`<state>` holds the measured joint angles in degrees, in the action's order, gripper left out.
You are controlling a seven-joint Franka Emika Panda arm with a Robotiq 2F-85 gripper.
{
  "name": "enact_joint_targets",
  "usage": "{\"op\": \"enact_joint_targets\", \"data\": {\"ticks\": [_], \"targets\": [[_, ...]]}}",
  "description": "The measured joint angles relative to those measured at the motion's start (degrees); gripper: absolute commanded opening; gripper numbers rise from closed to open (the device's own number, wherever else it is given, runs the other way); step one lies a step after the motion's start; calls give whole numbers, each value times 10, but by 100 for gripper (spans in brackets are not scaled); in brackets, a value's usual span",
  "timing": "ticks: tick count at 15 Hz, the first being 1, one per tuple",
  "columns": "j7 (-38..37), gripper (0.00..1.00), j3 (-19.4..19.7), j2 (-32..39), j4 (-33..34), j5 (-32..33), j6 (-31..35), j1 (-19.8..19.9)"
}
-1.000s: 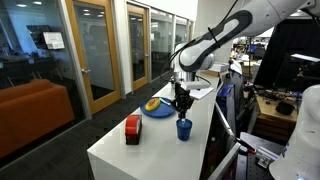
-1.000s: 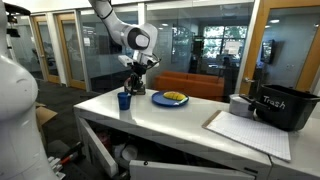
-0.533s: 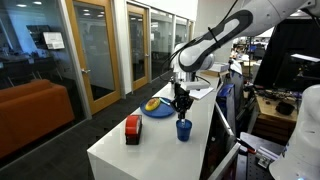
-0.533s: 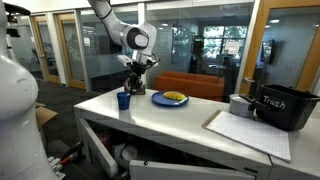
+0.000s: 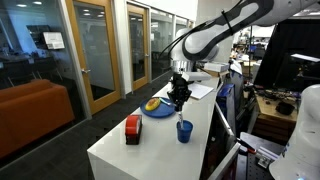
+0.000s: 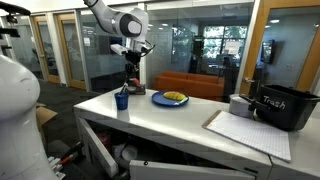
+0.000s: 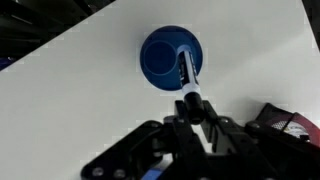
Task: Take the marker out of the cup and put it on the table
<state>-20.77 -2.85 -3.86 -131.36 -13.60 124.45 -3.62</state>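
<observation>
The dark-blue cup (image 5: 184, 131) stands on the white table (image 5: 150, 150) near its edge; it also shows in the other exterior view (image 6: 122, 100) and from above in the wrist view (image 7: 168, 56). My gripper (image 5: 179, 102) hangs above the cup, shut on the marker (image 7: 189, 78). The marker is a slim dark stick with a white band, and its lower end is still inside the cup. In an exterior view the gripper (image 6: 127, 82) is raised above the cup.
A blue plate with yellow fruit (image 5: 155, 107) lies behind the cup, also seen in the other exterior view (image 6: 170, 98). A red and black object (image 5: 132, 128) sits beside the cup on the table. A black bin marked Trash (image 6: 278, 106) and a sheet of paper (image 6: 250, 130) lie further along.
My gripper has risen straight up from the cup with the marker in it. The cup has shifted slightly.
</observation>
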Motion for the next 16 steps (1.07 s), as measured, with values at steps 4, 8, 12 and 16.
{"op": "enact_joint_targets", "data": {"ticks": [4,8,12,16], "targets": [[2,5,2,-32,0,11,-9,2],[6,5,8,-52,3,27,-10,9],[19,5,21,-57,15,46,-11,24],[42,5,40,-55,27,61,-11,42]]}}
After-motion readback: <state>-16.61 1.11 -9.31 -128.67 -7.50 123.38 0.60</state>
